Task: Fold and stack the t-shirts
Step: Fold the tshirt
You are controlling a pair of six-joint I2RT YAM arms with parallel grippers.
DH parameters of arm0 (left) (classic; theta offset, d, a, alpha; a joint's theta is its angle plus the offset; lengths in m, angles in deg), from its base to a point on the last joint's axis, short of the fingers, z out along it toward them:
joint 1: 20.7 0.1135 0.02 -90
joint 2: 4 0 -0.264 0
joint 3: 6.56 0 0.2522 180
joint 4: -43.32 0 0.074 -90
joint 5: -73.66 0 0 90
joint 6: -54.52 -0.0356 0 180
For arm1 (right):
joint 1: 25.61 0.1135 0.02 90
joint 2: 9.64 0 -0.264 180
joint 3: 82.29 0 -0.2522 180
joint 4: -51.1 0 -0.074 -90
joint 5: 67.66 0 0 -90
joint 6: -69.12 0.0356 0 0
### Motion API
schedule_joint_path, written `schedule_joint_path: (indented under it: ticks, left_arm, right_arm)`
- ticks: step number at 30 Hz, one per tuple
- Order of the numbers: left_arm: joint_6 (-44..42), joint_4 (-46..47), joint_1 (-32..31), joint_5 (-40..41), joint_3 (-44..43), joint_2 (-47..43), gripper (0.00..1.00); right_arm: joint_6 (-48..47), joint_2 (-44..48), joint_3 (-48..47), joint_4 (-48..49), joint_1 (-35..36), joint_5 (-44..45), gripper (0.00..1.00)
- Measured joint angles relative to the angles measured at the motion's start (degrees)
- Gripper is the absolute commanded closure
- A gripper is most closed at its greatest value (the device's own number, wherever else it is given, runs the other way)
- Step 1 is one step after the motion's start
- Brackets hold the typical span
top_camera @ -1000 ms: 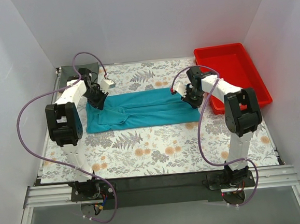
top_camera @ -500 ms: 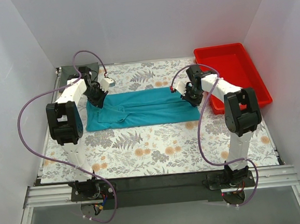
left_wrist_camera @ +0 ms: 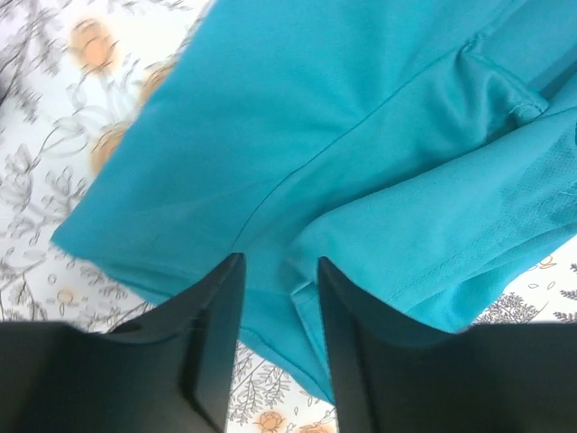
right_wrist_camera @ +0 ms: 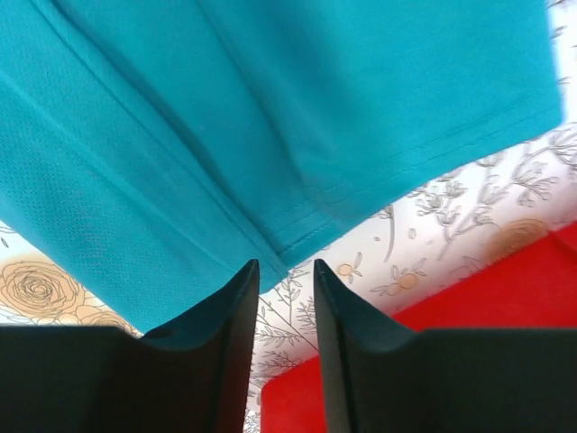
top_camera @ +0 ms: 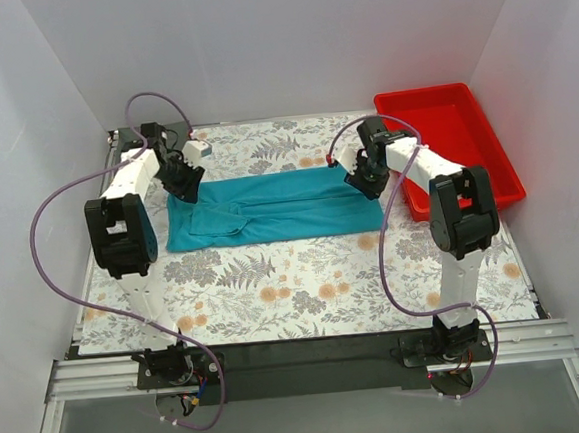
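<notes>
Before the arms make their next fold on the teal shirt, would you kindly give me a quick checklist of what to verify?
1. Left gripper open, nothing pinched: ok.
2. Right gripper open, at the shirt's hem edge: ok.
3. Teal t-shirt lying as a long strip: ok, some wrinkles at its left end.
4. Red tray apart from the shirt: ok.
5. Lower cloth layers aligned: cannot tell, hidden.

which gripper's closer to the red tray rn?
Right. The right gripper hangs over the teal t-shirt's right end, just left of the red tray. The left gripper is at the shirt's opposite end, across the table.
</notes>
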Motion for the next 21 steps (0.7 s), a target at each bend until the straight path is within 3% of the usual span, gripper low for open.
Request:
schedule_joint_path:
  ticks: [6,13,21]
  left_arm:
    - [5.2,-0.9,7.7,-5.4,1.0,-2.5,0.55]
    - [8.6,-3.8,19.3,-12.1,13.0,-14.8,0.49]
    - [9.9,-3.6,20.6,-15.3,24.0,-16.8,0.48]
  right_arm:
    - [2.7,4.3,-1.0,-1.4,0.0,-1.2,0.62]
    - [4.0,17.5,5.9,-3.5,0.0,-4.9,0.6]
    - [4.1,15.5,14.8,-3.7,0.4,-4.8,0.59]
